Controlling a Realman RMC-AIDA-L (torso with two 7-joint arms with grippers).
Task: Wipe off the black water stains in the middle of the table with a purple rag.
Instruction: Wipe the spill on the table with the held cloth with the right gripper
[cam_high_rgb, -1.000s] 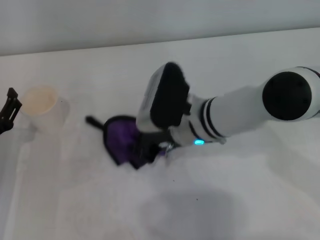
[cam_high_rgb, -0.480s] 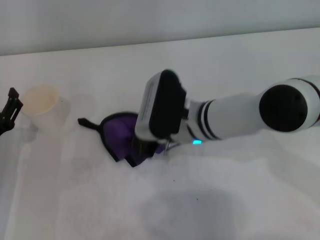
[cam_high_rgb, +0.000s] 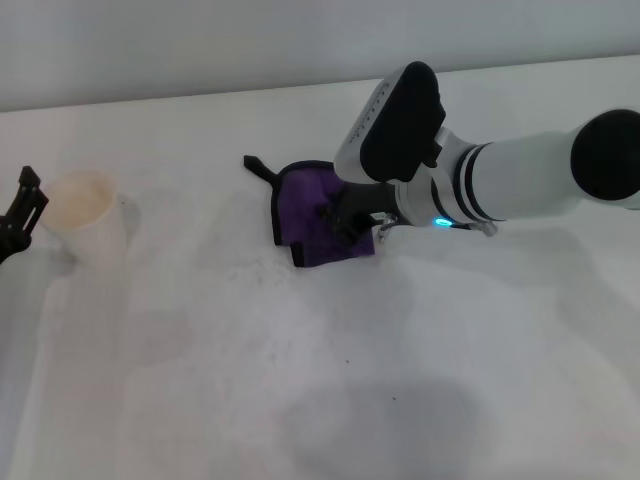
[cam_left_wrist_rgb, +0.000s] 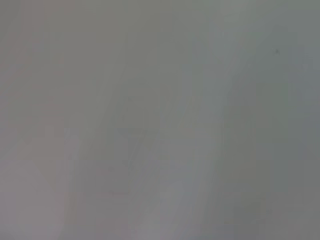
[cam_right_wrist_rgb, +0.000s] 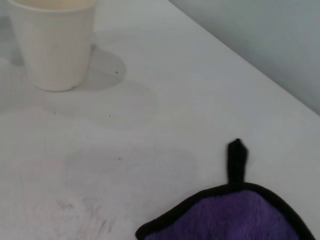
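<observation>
The purple rag (cam_high_rgb: 312, 218) with black edging lies bunched on the white table (cam_high_rgb: 200, 400), its black loop (cam_high_rgb: 257, 166) pointing back-left. My right gripper (cam_high_rgb: 345, 222) is down on the rag's right side and shut on it. The rag also shows in the right wrist view (cam_right_wrist_rgb: 240, 217), with its loop (cam_right_wrist_rgb: 236, 159). No roundish black blot shows. Only faint grey smears (cam_high_rgb: 238, 266) lie on the table left-front of the rag, seen also in the right wrist view (cam_right_wrist_rgb: 85, 215). My left gripper (cam_high_rgb: 20, 212) is parked at the far left edge.
A cream paper cup (cam_high_rgb: 85, 215) stands upright at the left, near my left gripper; it also shows in the right wrist view (cam_right_wrist_rgb: 55, 40). A few tiny dark specks (cam_high_rgb: 347, 360) dot the table in front. The left wrist view shows only a plain pale surface.
My right gripper has swept the rag from the table's middle towards the back and right, leaving faint grey smears where it passed. The left arm has not moved.
</observation>
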